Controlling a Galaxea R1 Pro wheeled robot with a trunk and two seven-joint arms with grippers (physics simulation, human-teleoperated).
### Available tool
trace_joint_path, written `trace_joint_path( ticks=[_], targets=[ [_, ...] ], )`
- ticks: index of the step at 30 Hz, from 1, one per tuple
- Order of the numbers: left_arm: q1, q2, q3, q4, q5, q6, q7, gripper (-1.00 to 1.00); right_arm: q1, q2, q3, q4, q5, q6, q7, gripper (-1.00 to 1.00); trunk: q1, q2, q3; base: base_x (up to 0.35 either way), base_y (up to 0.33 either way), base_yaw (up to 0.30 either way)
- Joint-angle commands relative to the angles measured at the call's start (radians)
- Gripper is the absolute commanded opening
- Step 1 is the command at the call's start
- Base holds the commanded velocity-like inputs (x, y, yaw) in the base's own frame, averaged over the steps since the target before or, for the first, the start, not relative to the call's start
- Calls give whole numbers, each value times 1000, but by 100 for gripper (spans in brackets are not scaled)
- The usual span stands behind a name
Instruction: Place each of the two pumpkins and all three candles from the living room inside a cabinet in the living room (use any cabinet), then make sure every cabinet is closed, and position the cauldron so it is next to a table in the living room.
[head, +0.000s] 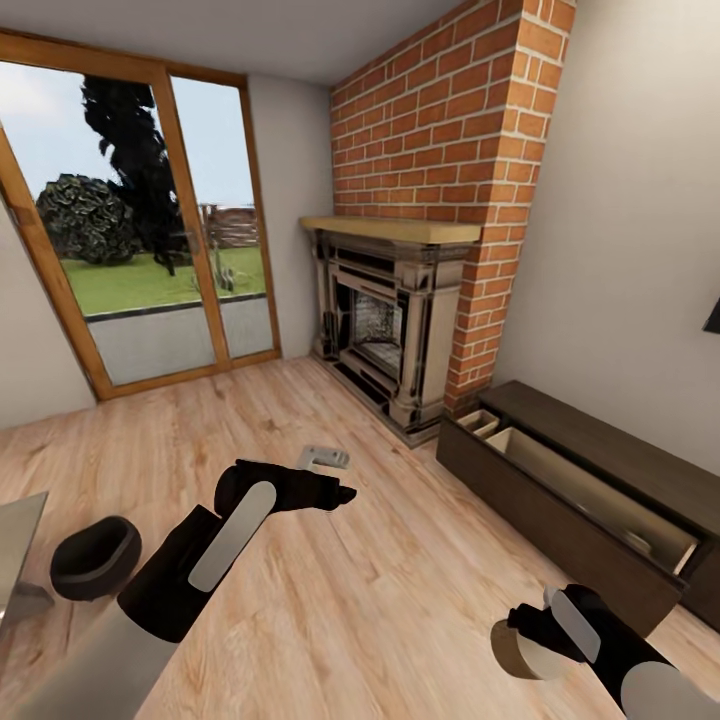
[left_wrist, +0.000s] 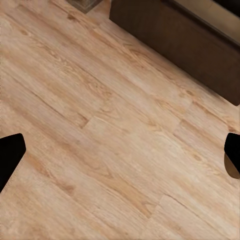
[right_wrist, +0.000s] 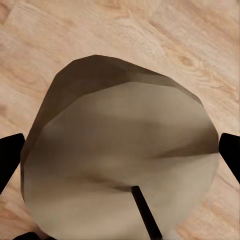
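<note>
Right wrist view: the right pincer (right_wrist: 120, 160) pinches a candle (right_wrist: 125, 160) between its two fingers.

candle (right_wrist: 120, 165) tan | cauldron (head: 95, 556) blk | cabinet (head: 560, 500) dk brn | chimney (head: 440, 110) red brick

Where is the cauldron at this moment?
In the head view the cauldron stands on the wood floor at the lower left, beside the corner of the pale table and just left of the left arm.
</note>
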Motion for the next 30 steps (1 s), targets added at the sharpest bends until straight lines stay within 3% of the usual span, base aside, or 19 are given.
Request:
trace_joint_path(
  ticks=[1, 11, 30],
  targets=[
    [-1, 1, -2, -1, 10, 1, 10, 100, -1, -2, 8, -2, -11, 2, -8, -100, 1, -1, -1, 339, 0, 0],
    [-1, 1, -2, -2, 10, 1, 10, 100, -1, -2, 7, -2, -13, 1, -7, -100, 1, -1, -1, 339, 16, -55],
    [-1, 2, -1, -7, 11, 1, 8, 100, -1, -3, 5, -3, -19, 1, -3, -100, 1, -1, -1, 307, 175, -278]
  ],
)
